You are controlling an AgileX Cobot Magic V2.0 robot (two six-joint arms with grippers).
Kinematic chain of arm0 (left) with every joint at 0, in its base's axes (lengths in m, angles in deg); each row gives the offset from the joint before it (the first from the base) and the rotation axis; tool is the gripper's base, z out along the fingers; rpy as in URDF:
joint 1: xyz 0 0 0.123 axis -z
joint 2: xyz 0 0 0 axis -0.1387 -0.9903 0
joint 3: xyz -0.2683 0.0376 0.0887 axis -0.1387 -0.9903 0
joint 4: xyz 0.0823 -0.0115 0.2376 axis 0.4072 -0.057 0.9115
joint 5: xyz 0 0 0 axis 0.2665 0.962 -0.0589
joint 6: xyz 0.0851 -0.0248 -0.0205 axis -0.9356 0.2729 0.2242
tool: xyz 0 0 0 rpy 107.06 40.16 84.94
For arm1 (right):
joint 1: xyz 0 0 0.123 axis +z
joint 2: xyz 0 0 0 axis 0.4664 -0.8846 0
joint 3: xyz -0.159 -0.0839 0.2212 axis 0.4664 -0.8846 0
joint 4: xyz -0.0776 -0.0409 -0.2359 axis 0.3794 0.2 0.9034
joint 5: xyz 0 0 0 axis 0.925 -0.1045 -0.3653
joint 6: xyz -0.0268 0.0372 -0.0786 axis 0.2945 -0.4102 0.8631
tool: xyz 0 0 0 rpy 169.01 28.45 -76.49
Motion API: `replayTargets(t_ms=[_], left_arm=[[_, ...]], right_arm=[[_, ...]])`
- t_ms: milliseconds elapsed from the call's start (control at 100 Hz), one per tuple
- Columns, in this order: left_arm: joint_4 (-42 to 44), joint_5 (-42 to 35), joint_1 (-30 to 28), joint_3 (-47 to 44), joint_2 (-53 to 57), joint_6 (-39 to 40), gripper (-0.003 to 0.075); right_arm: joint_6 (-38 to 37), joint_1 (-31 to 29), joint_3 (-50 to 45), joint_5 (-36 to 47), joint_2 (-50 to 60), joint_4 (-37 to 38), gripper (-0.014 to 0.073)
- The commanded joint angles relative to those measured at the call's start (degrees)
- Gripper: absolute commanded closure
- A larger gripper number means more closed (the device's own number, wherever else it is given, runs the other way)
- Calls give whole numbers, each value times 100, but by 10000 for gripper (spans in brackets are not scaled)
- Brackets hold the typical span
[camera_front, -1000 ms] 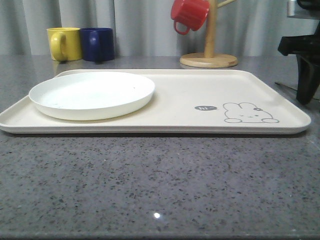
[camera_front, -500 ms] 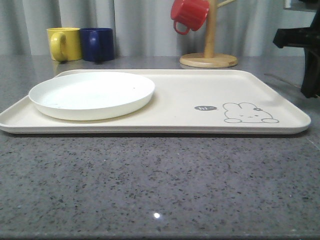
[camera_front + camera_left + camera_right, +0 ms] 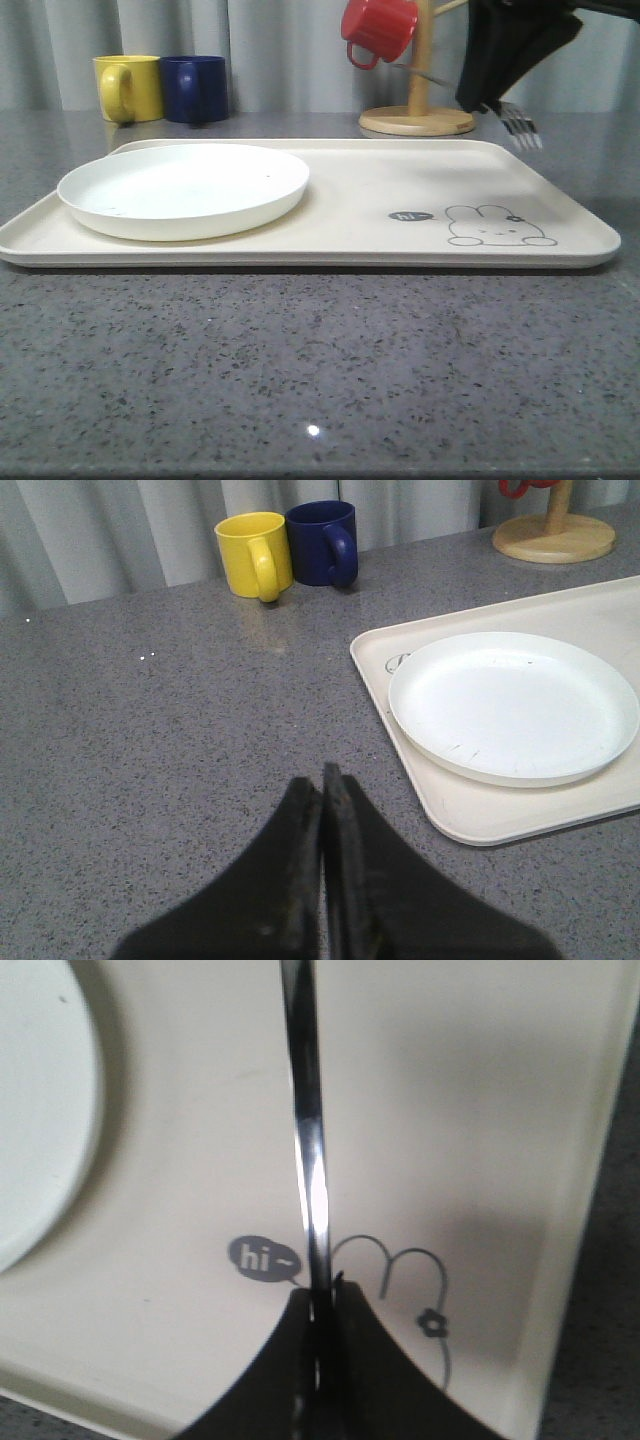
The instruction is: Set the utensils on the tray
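My right gripper point(image 3: 486, 100) hangs above the far right part of the cream tray point(image 3: 380, 180), shut on a silver fork point(image 3: 522, 124). The fork's tines stick out to the right and its thin handle points left toward the mug stand. In the right wrist view the fork point(image 3: 310, 1160) runs edge-on out of the shut right gripper point(image 3: 320, 1305), over the tray point(image 3: 180, 1160) and its rabbit drawing point(image 3: 410, 1270). My left gripper point(image 3: 322, 780) is shut with nothing in it, above the grey tabletop to the left of the tray point(image 3: 480, 820).
A round white plate point(image 3: 185, 185) fills the tray's left half. A yellow mug point(image 3: 128, 87) and a blue mug point(image 3: 195, 88) stand at the back left. Behind the tray, a wooden mug tree point(image 3: 417, 120) carries a red mug point(image 3: 378, 30).
My right gripper has risen from the far right edge of the view and swung left over the tray's back right corner, with the fork now showing in it. Plate and tray have not moved.
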Motion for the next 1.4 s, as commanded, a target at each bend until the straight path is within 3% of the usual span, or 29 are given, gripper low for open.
replayTargets(t_ms=[0,240,810,930,1120,1390], left_arm=[[-18,-435,49,130,-65,44,739],[-18,-435,49,130,-65,44,739],[-18,-435,49,130,-65,44,739],[-18,-435,49,130,-65,44,739],[-18,-435,49,130,-65,44,739],[-18,-435,49,130,-65,44,739]], right_arm=[[-354,166,350,134,-15,-34,652],[-1322,419,550,122,-585,-34,652],[-2512,758,550,723,-1216,107,641],[-2512,799,550,693,-1243,209,524],[-2512,816,550,693,-1243,248,196],[-2512,804,550,553,-873,898,170]])
